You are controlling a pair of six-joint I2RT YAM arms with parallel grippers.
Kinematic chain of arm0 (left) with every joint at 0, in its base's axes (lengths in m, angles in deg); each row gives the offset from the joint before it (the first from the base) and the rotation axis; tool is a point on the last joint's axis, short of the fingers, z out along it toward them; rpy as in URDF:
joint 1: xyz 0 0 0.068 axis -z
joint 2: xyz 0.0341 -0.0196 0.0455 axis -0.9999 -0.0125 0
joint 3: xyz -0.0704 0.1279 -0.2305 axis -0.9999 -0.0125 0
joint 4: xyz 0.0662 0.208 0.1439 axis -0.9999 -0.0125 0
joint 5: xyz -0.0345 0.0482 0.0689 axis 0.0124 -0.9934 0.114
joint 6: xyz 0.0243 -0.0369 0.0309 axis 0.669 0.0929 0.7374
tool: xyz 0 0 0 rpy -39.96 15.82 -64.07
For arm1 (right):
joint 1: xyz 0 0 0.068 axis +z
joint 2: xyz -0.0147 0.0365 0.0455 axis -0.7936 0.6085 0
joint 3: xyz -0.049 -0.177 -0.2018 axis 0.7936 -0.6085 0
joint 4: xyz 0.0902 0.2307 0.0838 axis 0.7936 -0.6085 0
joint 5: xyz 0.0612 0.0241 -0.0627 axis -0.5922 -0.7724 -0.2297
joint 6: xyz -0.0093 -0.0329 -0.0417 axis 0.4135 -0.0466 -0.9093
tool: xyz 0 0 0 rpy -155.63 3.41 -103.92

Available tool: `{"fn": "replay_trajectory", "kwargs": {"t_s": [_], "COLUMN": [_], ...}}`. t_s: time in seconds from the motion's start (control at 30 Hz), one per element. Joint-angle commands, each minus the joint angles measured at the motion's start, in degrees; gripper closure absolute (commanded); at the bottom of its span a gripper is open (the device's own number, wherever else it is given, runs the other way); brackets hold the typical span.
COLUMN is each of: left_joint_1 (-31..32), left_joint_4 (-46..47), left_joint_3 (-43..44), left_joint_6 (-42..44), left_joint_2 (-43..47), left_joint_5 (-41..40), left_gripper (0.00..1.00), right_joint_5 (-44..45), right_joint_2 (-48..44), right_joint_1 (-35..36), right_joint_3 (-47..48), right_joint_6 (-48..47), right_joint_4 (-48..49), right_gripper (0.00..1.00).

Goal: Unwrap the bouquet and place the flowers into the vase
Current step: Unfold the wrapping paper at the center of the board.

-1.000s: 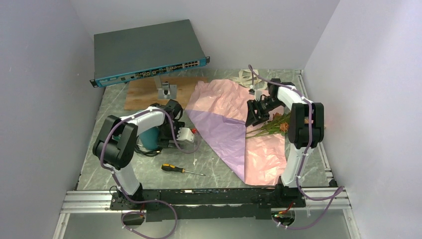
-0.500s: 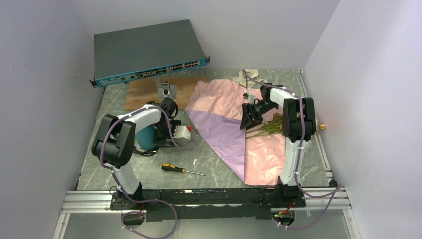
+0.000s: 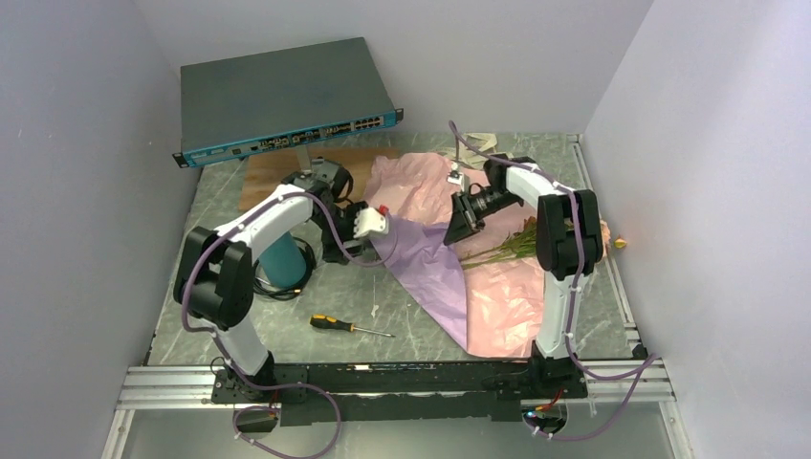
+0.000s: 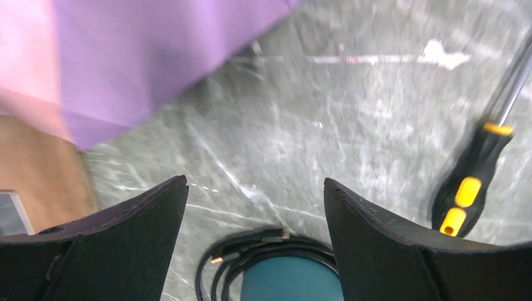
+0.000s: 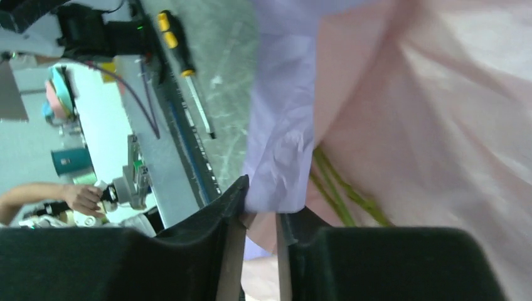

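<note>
Top external: flowers (image 3: 502,249) lie on the spread-out wrapping paper (image 3: 430,273), right of centre. The teal vase (image 3: 283,260) stands well to the left, by the left arm.

Left wrist: left gripper (image 4: 254,183) gapes wide with nothing in it.

Right wrist: right gripper (image 5: 262,208) is pinched onto the paper's edge, green stems just beside it.

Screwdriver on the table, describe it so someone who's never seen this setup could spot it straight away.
Look at the grey marbled table, toward its near edge, left of centre. Just left of the purple and pink paper lies the screwdriver. It alone has a black-and-yellow handle and a thin metal shaft, unlike the teal vase behind it.
</note>
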Motion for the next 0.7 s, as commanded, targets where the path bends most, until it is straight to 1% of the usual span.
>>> {"fn": "replay_trajectory", "kwargs": {"t_s": [0.0,0.1,0.2,0.3,0.4,0.47,0.57,0.67], "left_joint_1": [-1.10,-2.26,-4.06,-5.32,-6.19,-6.94,-7.89,-7.97], "left_joint_4": [2.78,9.92,18.64,26.90,32.40,35.53,38.20,36.12], "left_joint_3": [4.83,4.77,4.01,3.19,2.25,1.34,0.74,0.71], "left_joint_6": [-10.85,-18.65,-27.48,-35.25,-41.26,-44.85,-49.57,-48.70], "left_joint_2": [7.02,10.38,13.04,14.69,15.74,16.27,16.55,16.08], "left_joint_5": [14.82,20.02,22.59,23.36,22.00,21.06,21.34,25.18], "left_gripper": [0.14,0.14,0.14,0.14,0.14,0.14,0.15,0.15], "right_joint_5": [-11.08,-13.05,-14.57,-15.55,-16.51,-16.82,-17.31,-17.02], "right_joint_2": [-5.88,-6.25,-5.97,-5.45,-4.51,-4.04,-4.06,-4.70], "right_joint_1": [4.45,7.24,10.14,12.91,15.59,17.22,19.05,20.46], "right_joint_3": [3.30,4.27,5.22,6.47,8.46,9.10,8.99,7.84], "right_joint_6": [-5.08,-7.35,-11.02,-14.67,-17.70,-16.84,-13.58,-9.80], "right_joint_4": [-4.95,-7.29,-10.07,-12.80,-15.02,-14.02,-9.38,-4.43], "right_gripper": [0.70,0.65,0.61,0.55,0.48,0.46,0.42,0.41]}}
